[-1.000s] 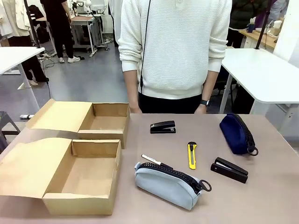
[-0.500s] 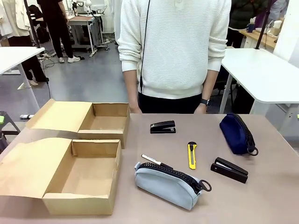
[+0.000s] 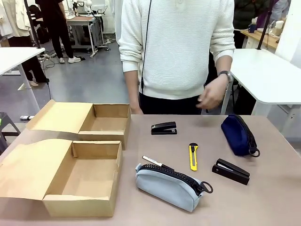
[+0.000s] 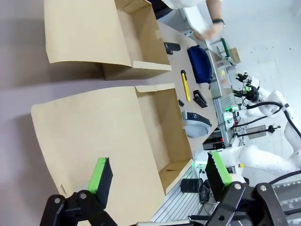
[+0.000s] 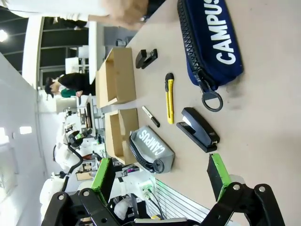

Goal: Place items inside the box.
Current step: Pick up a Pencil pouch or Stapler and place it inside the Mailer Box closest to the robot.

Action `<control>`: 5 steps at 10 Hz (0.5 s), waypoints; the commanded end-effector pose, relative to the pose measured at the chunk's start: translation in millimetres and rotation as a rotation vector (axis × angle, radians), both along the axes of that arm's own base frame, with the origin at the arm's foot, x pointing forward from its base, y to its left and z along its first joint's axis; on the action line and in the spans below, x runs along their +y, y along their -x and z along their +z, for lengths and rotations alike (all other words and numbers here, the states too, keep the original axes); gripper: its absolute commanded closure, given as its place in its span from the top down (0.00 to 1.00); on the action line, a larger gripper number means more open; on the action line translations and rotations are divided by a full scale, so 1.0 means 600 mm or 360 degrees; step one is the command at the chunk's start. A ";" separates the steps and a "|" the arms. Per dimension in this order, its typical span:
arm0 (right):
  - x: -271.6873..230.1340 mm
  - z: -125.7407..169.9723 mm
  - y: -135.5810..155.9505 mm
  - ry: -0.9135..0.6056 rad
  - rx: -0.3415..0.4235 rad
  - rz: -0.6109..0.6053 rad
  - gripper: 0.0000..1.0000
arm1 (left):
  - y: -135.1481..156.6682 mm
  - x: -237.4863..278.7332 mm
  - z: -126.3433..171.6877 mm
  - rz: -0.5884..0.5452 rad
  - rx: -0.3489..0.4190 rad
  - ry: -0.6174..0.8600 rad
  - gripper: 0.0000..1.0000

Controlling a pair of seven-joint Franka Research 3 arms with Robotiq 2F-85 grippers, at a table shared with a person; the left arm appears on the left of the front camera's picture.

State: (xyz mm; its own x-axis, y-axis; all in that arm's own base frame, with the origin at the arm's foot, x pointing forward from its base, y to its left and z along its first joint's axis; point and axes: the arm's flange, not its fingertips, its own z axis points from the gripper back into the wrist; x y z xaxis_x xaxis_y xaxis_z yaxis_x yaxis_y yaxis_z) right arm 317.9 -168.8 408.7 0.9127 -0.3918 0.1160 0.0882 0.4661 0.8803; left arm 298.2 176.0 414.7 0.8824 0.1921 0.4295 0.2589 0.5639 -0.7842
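The box (image 3: 84,181) lies open at the table's front left, its flap lid (image 3: 26,169) spread to the left, and I see nothing inside it. To its right lie the grey "CAMPUS" pouch (image 3: 170,186), a white marker (image 3: 152,161), a yellow utility knife (image 3: 193,157) and two black staplers (image 3: 164,128) (image 3: 230,171). My left gripper (image 4: 160,174) hangs open above the flap of the box (image 4: 160,127). My right gripper (image 5: 160,174) is open over the table's right edge, short of the nearer stapler (image 5: 200,129) and the grey pouch (image 5: 150,150).
A smaller open cardboard box (image 3: 106,123) stands behind the box. The dark blue pouch (image 3: 239,134) lies at the far right. A person in a white sweater stands at the far edge with one hand (image 3: 211,94) raised above the table.
The person's hand has come up from behind the table edge to waist height at the right. Nothing on the table has moved.
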 end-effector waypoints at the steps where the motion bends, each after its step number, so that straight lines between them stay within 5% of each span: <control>1: 0.016 0.009 0.001 0.0014 -0.0028 0.0112 1.00 | -0.004 0.000 0.001 -0.0013 -0.0048 0.0022 1.00; 3: 0.073 0.046 -0.008 0.0184 -0.0211 0.0304 1.00 | -0.004 0.000 0.001 -0.0013 -0.0048 0.0022 1.00; 5: -0.025 0.026 -0.001 -0.0059 -0.0257 0.0174 1.00 | -0.004 0.000 0.001 -0.0013 -0.0048 0.0022 1.00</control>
